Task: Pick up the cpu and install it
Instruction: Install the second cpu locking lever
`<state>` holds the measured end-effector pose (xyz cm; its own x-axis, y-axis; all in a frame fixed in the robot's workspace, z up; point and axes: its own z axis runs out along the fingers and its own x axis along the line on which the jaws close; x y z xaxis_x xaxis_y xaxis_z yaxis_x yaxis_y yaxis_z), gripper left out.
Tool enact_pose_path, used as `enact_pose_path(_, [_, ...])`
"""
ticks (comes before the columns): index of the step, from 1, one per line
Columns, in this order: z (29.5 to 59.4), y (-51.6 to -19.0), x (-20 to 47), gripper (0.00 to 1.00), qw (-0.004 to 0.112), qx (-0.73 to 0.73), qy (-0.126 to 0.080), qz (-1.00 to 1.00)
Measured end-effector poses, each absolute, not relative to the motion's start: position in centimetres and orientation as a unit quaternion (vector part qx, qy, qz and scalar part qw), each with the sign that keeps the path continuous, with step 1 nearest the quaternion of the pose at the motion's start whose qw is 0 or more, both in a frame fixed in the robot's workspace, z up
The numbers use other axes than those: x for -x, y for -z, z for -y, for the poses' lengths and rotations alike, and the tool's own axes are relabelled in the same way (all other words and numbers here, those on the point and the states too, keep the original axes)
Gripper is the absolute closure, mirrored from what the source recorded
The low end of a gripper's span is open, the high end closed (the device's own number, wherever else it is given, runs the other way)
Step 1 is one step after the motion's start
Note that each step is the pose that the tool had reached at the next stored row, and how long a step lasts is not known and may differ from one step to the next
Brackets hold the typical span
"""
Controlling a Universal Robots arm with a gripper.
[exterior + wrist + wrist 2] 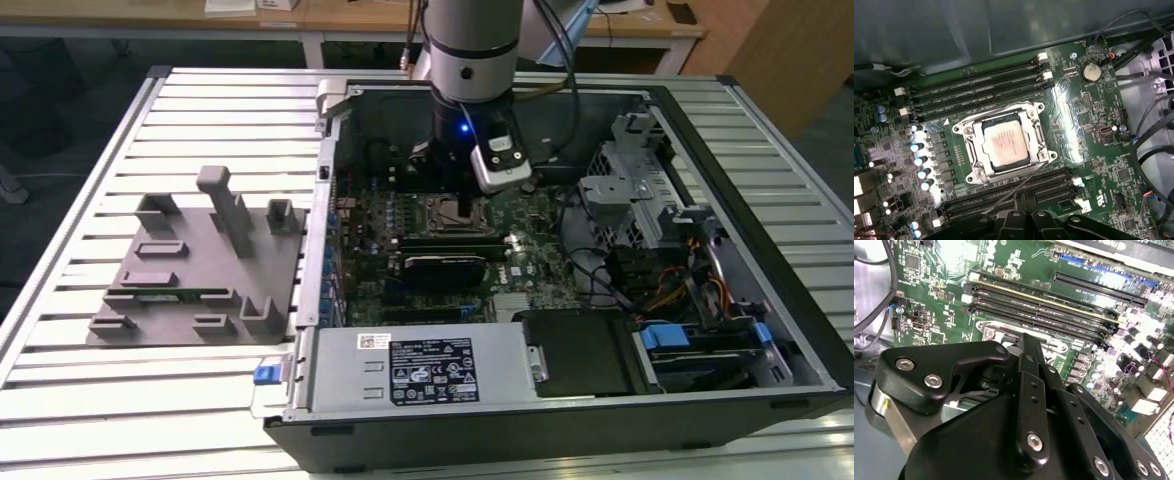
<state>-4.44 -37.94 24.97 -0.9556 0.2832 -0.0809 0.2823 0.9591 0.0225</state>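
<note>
**CPU seated in the socket, hand poised over it**

At the exterior view's left, a grey tray (187,275) with upright pegs and shallow pockets lies on the slatted counter (80,180), just beside the open computer case (747,330); one pocket holds a narrow green strip, too small to identify with confidence. To the right of the tray, the arm (467,50) comes straight down into the case, and its fingers hide part of the socket from this camera.

In the first wrist view the cpu (1005,143) lies flat inside the metal socket frame (1040,145) on the green motherboard (1089,140), pale lid up. It is square, so it has no long axis; its edges run parallel to the frame and to the memory slots (979,85) on either side of the socket. A thin retention lever crosses the board from the frame's corner towards the hand.

The hand (1026,217) is cut off by the edge of the first wrist view, showing just its dark linkage, apart from the chip. In the second wrist view the black linkage (1029,405) blocks the socket. The fingertips are fully shut; they probably hold nothing, since the chip sits in the socket.

Room is tight: slots flank the socket, capacitors line one side, cables crowd the case's right
</note>
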Motion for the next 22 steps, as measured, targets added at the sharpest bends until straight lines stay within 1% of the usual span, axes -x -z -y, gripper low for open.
enact_pose_path(22, [38.6, -23.9, 4.8, 0.89, 0.042, -0.120, -0.007, -0.992])
